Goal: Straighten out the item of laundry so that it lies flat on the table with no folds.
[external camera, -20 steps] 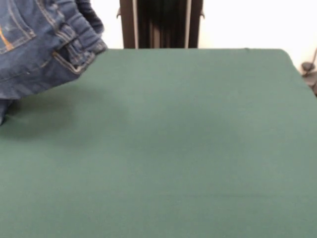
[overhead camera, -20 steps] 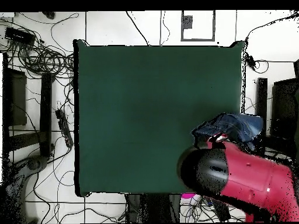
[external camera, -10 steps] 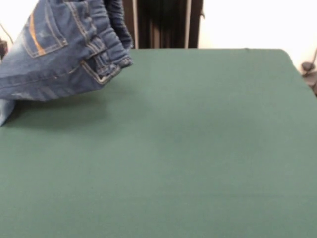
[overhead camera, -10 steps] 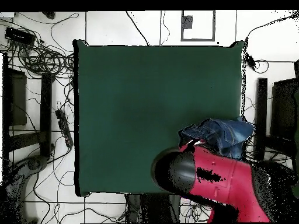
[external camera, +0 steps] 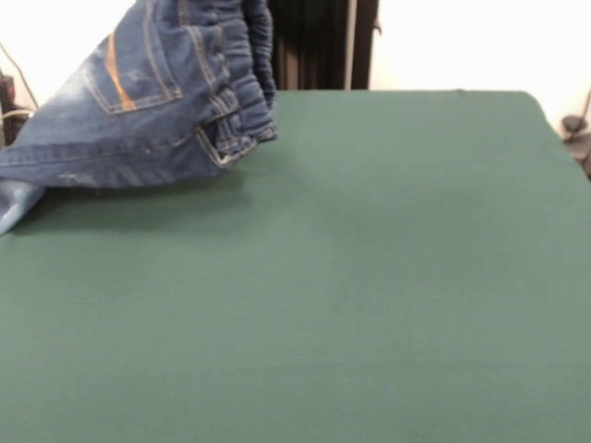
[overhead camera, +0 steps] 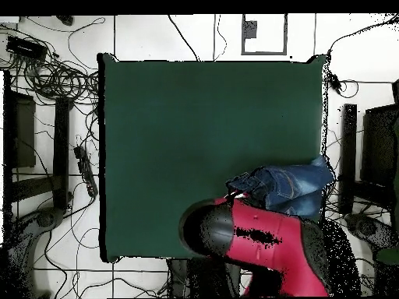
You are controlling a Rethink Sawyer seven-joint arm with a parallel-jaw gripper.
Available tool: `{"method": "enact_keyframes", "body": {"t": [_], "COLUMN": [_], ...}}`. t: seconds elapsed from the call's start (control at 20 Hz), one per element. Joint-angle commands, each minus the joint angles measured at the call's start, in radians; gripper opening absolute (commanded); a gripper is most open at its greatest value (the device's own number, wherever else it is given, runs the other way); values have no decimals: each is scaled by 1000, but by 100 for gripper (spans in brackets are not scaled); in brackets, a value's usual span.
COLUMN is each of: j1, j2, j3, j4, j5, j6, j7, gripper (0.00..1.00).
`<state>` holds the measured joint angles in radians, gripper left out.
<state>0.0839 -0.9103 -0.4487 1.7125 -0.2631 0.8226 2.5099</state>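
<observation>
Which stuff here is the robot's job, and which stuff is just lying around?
For the job:
- the jeans, bunched up and lifted at the waist end
- the green table they should lie flat on
- the red robot arm above the jeans

Just lying around:
- the tangle of cables on the floor
- the black stand beside the table

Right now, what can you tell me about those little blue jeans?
The jeans are small, blue denim with pale faded patches, orange stitching on a back pocket, belt loops and a gathered waistband. They are bunched and folded, not flat. The waist end is raised, running out of the front view's top edge, while the lower part drapes down onto the green table near its edge. From overhead they sit beside the red arm, partly under it. The robot's gripper holds them at the waistband.
</observation>
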Motion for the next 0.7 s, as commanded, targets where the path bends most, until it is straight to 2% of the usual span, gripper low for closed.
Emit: {"method": "enact_keyframes", "body": {"t": [0.05, 0.25, 0.45, 0.7], "j1": [110, 200, 266, 286], "j2": [73, 127, 175, 212], "j3": [34, -8, -32, -5], "j4": [124, 64, 6, -40], "j5": [135, 123, 163, 231], "j6": [-47, -131, -96, -174], "j7": [375, 454, 504, 508], "gripper": [0, 0, 0, 0]}}
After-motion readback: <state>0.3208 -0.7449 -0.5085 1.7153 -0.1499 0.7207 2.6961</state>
